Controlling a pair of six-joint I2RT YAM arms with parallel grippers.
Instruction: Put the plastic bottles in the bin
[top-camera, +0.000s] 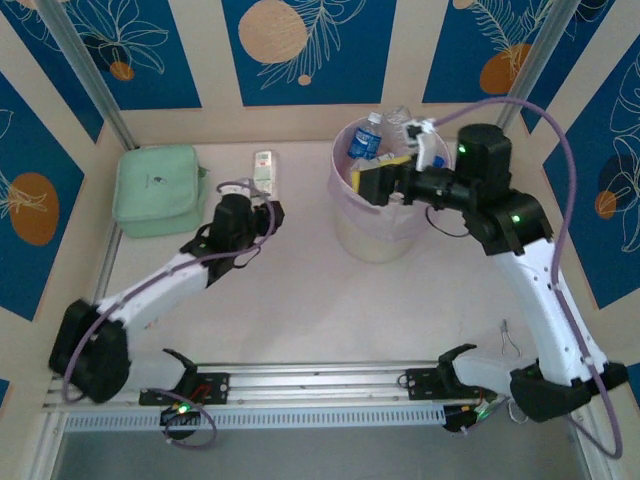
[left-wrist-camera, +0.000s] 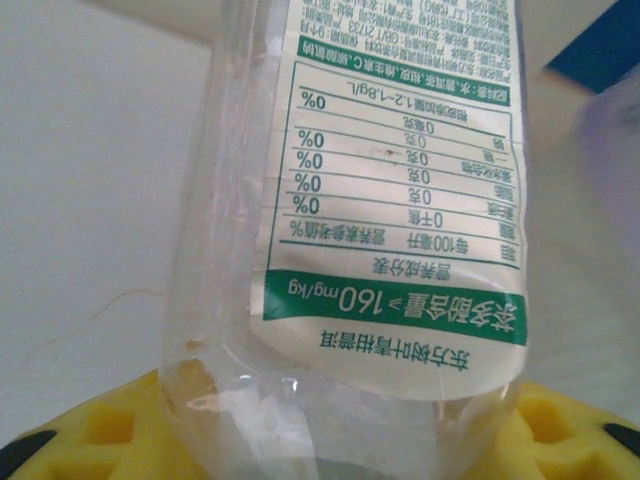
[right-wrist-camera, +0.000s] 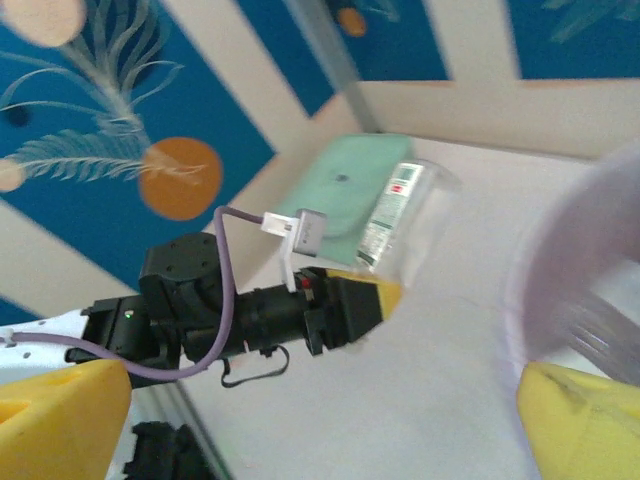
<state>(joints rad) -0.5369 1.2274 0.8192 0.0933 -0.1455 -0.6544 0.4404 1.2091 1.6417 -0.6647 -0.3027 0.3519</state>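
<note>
Sitting at the far left by the wall, the mint-green square soft pouch (top-camera: 157, 190) is no part of the job. Just right of it, the left gripper (top-camera: 258, 207) is clamped on one end of a clear plastic bottle with a green-and-white label (left-wrist-camera: 380, 200), well apart from the large round translucent lavender-white bin (top-camera: 378, 235). The bare tabletop (top-camera: 300, 300) between them leaves the carry open. The bin already holds several bottles, a blue-labelled one (top-camera: 366, 140) among them; the held bottle looks like the last. Over the rim hangs the right gripper (top-camera: 385, 182), its yellow fingers (right-wrist-camera: 60, 420) spread wide and empty, possibly crowding the drop.
</note>
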